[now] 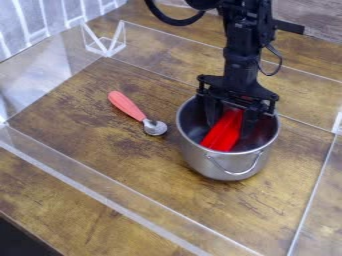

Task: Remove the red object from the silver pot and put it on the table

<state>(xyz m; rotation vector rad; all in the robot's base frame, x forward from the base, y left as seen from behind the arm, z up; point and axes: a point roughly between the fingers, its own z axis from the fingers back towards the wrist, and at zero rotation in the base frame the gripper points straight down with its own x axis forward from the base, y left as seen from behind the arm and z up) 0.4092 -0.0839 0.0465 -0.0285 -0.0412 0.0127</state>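
The silver pot (222, 158) stands on the brown wooden table (94, 150), right of centre. Inside it leans the red object (222, 132), a long bright red block with its upper end toward the back of the pot. My black gripper (233, 112) reaches straight down into the pot and is open around the upper part of the red object. Its fingertips are partly hidden by the pot's rim and the block.
A metal spoon with a salmon-red handle (132, 109) lies on the table just left of the pot. Clear acrylic walls (80, 185) run round the table's edges, and a clear bracket (102, 38) stands at the back left.
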